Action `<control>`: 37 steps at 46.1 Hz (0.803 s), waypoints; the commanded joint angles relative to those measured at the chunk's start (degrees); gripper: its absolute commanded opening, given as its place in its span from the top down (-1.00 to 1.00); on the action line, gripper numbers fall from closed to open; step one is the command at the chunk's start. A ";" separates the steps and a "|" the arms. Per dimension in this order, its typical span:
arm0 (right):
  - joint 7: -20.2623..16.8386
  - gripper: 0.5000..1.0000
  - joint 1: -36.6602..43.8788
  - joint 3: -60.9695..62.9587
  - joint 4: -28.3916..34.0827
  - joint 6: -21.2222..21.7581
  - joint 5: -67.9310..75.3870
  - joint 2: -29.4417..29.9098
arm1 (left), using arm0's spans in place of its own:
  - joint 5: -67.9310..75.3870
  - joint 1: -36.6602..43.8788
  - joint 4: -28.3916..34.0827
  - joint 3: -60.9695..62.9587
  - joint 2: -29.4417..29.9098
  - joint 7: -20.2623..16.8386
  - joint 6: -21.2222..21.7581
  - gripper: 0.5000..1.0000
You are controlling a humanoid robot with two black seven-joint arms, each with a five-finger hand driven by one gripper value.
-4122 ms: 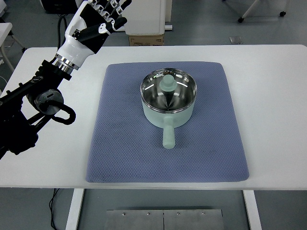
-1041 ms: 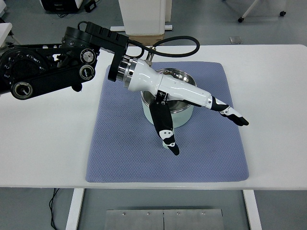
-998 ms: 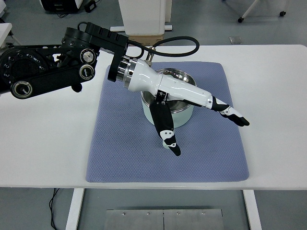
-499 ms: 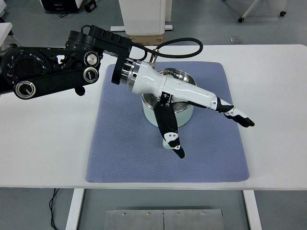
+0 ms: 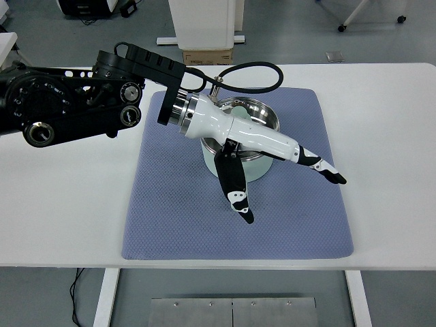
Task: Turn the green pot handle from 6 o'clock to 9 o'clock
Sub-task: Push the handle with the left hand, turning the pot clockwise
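Note:
A pale green pot (image 5: 257, 167) with a shiny steel inside (image 5: 253, 114) stands on the upper middle of the blue-grey mat (image 5: 170, 204). My left arm (image 5: 75, 102) reaches in from the left, and its white forearm crosses over the pot. The left hand (image 5: 291, 197) is open at the pot's near right. Its long fingers (image 5: 320, 168) stretch to the right, well above the mat. The thumb (image 5: 235, 187) points toward the near edge, along the spot where the handle lay. The thumb hides nearly all of the handle. The lid knob shows in part above the forearm.
The mat lies on a white table (image 5: 388, 136). A black cable (image 5: 252, 68) loops above the pot's far side. A cardboard box (image 5: 206, 56) and a white cabinet stand on the floor behind the table.
Since the oldest frame the left arm has swung from the far left over the pot. In the last half second the hand drew back slightly to the left, its fingertips nearer the pot.

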 commanded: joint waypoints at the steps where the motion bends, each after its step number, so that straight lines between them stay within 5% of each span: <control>1: 0.00 -1.00 -0.01 0.00 0.00 -0.01 0.00 0.00 | 5.48 0.53 -0.01 0.20 -1.30 -0.01 -0.01 -1.00; 37: 0.00 -1.00 -0.01 0.00 0.00 -0.01 0.00 0.00 | 15.25 -0.61 0.52 5.65 -4.47 -0.45 -3.79 -1.00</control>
